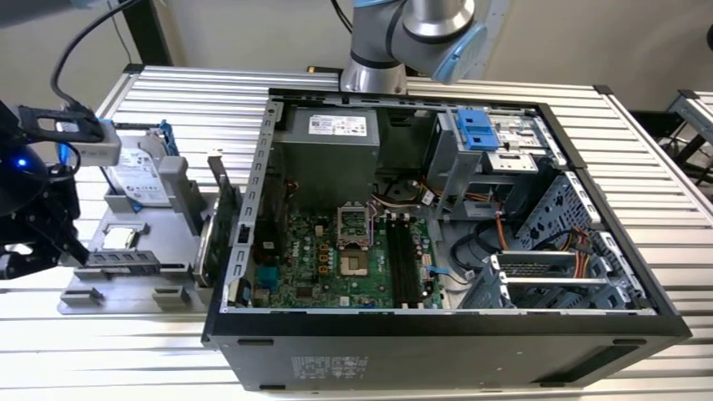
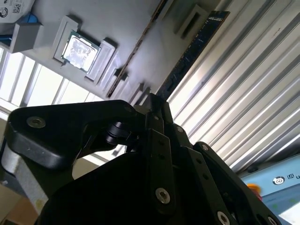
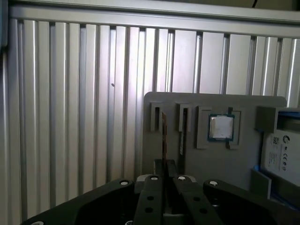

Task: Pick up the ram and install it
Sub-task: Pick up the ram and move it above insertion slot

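Observation:
The ram [image 2: 192, 54] is a long, thin dark stick held on edge in my gripper above the grey parts tray [image 3: 243, 173], seen edge-on in the first wrist view [image 3: 164, 133]. My gripper [image 3: 164, 169] sits at the stick's near end, fingers close together with the ram's edge running in between them. In the second wrist view the stick's end meets my gripper [image 2: 154, 99]. In the exterior view my gripper [image 1: 73, 251] is low over the tray [image 1: 112, 292] at that view's far left. The black motherboard slots [image 1: 403, 259] lie inside the open computer case [image 1: 446, 322].
The tray holds a processor chip [image 3: 221, 127] and a silver hard drive in a blue frame [image 1: 143, 180]. A green expansion card [image 1: 219, 213] stands between the tray and the case. Ribbed aluminium table [image 3: 70, 117] surrounds the tray. The arm's base [image 1: 373, 67] stands behind the case.

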Controlling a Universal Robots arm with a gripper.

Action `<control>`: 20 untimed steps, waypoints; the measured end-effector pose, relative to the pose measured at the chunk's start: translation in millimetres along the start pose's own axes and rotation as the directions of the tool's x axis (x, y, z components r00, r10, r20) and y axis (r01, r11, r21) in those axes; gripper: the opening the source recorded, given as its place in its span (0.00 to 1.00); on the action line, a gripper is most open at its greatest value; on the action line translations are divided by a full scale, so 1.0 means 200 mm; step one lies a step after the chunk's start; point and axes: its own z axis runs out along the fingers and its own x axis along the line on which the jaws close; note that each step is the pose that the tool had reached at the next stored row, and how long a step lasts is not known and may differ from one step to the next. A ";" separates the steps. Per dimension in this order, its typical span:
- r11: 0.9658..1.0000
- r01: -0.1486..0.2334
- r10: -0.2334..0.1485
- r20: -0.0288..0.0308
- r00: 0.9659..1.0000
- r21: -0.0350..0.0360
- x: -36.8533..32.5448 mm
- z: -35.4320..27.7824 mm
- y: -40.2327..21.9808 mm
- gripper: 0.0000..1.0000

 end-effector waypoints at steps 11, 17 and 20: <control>1.000 0.000 0.000 0.000 1.000 0.000 -0.003 -0.046 0.000 0.00; 1.000 0.000 0.000 0.000 1.000 0.000 -0.004 -0.067 0.000 0.00; 1.000 0.000 0.000 0.000 1.000 0.000 -0.005 -0.079 0.000 0.00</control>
